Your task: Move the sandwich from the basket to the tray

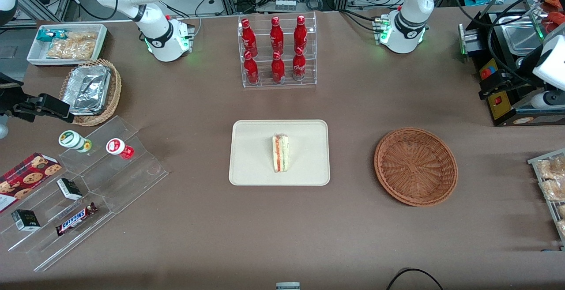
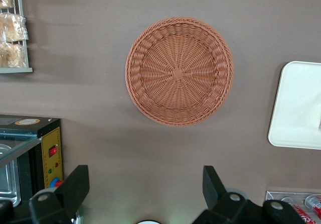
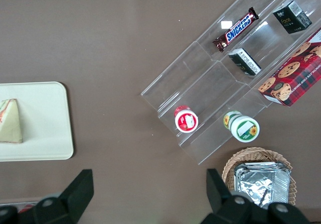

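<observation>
Brown tabletop (image 1: 185, 104) carried the cream tray (image 1: 251, 166) at mid-table, sandwich (image 1: 280, 152) standing on its middle. Toward the working arm's end sat the reddish wicker basket (image 1: 415, 166), nothing in it. Left gripper (image 2: 143, 184) hung high above the table beside the basket, fingers (image 2: 75, 186) spread wide, holding nothing.

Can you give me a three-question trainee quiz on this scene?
1. True or false: the sandwich lies on the tray.
2. What is in the reddish-brown wicker basket? A) the sandwich B) nothing C) a bottle
3. Fill in: the left arm's tool is above the table with its fingers ____.

Key: 1 true; 2 B; 3 open, holding nothing.
</observation>
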`<action>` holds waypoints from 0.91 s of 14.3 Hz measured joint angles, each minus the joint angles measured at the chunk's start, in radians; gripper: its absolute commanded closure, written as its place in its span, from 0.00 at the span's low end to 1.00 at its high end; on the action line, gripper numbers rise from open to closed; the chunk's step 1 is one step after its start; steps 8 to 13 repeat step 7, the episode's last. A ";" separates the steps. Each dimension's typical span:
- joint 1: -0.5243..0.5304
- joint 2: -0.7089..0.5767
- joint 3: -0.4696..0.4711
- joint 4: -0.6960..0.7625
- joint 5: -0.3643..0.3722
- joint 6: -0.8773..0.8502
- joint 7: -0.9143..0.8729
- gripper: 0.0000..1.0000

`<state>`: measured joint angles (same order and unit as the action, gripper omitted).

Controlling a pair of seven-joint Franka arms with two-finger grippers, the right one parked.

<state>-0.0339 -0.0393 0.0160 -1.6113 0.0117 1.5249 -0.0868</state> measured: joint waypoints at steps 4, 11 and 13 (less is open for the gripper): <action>-0.001 0.027 -0.003 0.061 0.000 0.004 0.000 0.00; -0.003 0.062 -0.008 0.117 0.000 0.003 0.000 0.00; -0.003 0.062 -0.008 0.117 0.000 0.003 0.000 0.00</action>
